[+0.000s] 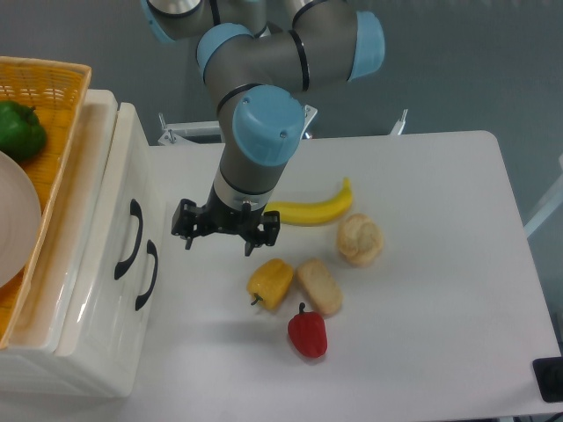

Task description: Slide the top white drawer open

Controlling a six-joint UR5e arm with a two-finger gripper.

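The cream-white cabinet stands at the left edge, its front facing right. The top white drawer (121,185) is shut, level with the lower drawer front (151,224). Its curved black handle (130,239) sits just left of the lower drawer's handle (148,274). My gripper (220,239) hangs over the table a short way right of both handles, pointing down. It is open, its fingers (186,237) spread wide with nothing between them. It touches neither the cabinet nor any handle.
On the table right of the gripper lie a banana (308,209), a bread roll (359,239), a bread slice (318,287), a yellow pepper (271,281) and a red pepper (307,333). An orange wicker basket (62,97) on the cabinet holds a green pepper (19,128) and a white plate (13,220).
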